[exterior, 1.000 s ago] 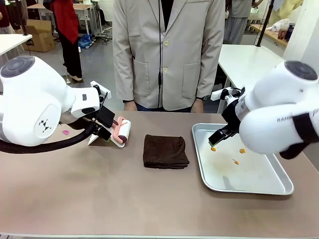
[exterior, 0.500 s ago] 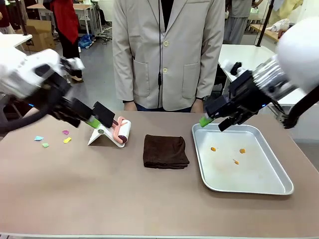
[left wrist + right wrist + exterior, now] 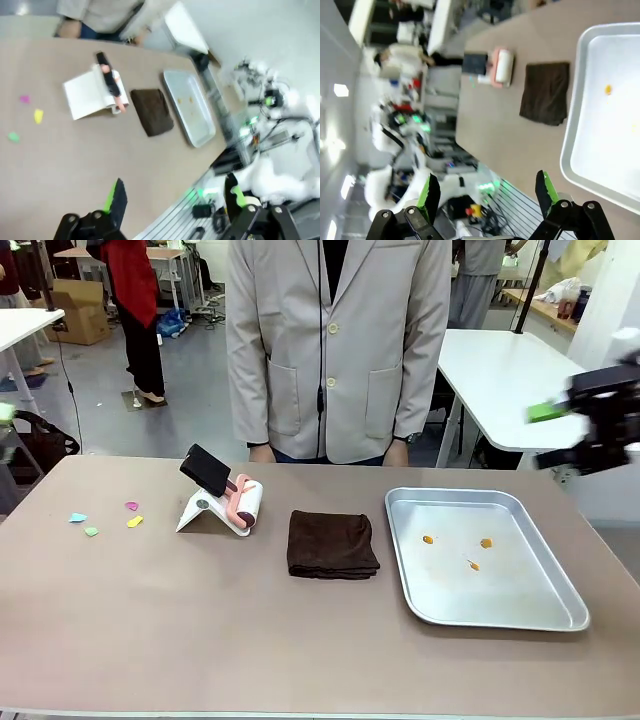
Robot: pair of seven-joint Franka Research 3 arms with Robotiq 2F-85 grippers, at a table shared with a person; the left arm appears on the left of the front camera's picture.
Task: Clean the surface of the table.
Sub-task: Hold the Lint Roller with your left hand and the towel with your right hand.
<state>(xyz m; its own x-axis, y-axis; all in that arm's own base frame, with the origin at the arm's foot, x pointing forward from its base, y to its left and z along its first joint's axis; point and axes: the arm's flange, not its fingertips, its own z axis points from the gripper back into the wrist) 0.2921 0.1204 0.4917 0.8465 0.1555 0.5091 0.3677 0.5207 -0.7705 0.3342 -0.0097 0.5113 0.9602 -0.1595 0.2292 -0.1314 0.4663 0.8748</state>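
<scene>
- Here, the brownish worktop (image 3: pixel 200 630) stretches out before me, and a person (image 3: pixel 335 340) stands at its far edge.
- Coloured paper scraps (image 3: pixel 134 521) lie on its left part. To the right come a lint roller (image 3: pixel 247 504) on a white stand (image 3: pixel 200 515), a folded brown cloth (image 3: pixel 332 543) and a metal tray (image 3: pixel 520 585) holding orange crumbs (image 3: pixel 486 542).
- My left jaws and right jaws both stand released, up off the worktop, grasping nothing.

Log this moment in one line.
left fingers: open, empty | right fingers: open, empty | table: paper scraps left, brown cloth centre | tray: orange crumbs
</scene>
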